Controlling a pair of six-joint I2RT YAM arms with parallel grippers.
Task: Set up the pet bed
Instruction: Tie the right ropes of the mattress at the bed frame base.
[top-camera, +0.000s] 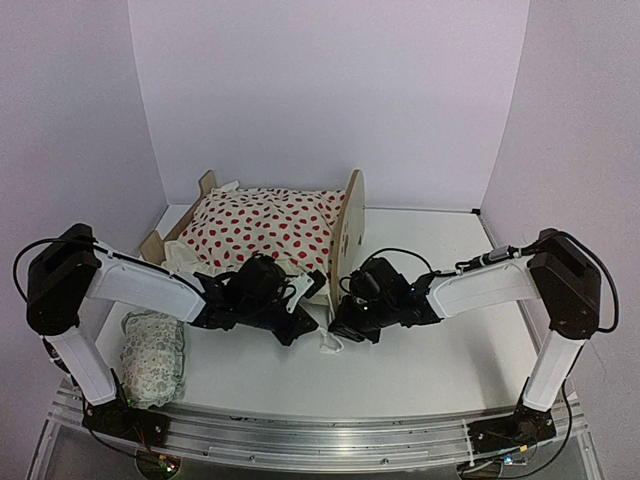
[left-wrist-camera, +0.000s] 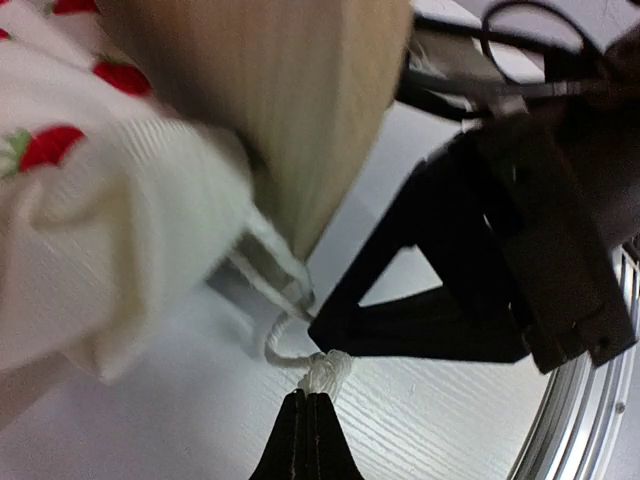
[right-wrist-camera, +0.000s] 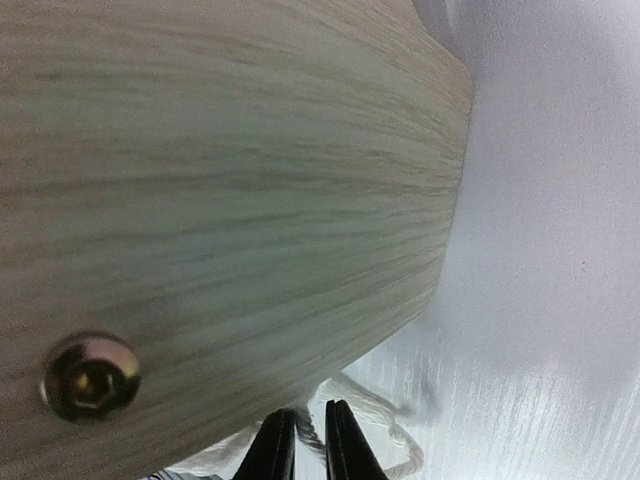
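Left gripper: jaws pressed flat together at the bottom edge of its wrist view, tips against a white knot. Whether the knot is pinched cannot be told.
Right gripper: bottom centre of its wrist view, jaws nearly together with a thin slit left. A strand of cord runs at the slit; held or only touched, I cannot tell.
Cord: one, white, leading from the knot up to the blanket's corner, where its end is hidden.
Pet bed: centre of the overhead view, on the table. Both grippers sit just below its headboard end.
Hidden: the bed's lying surface is covered by the blanket. Both wrist views are blurred and cut the headboard off.
Counts: two arms, one bed, one blanket, one pillow, one bolt in the wood.
Around: the pillow lies lower left beside the left arm, well apart from the bed.
In the way: the right gripper's black body fills the right side of the left wrist view.
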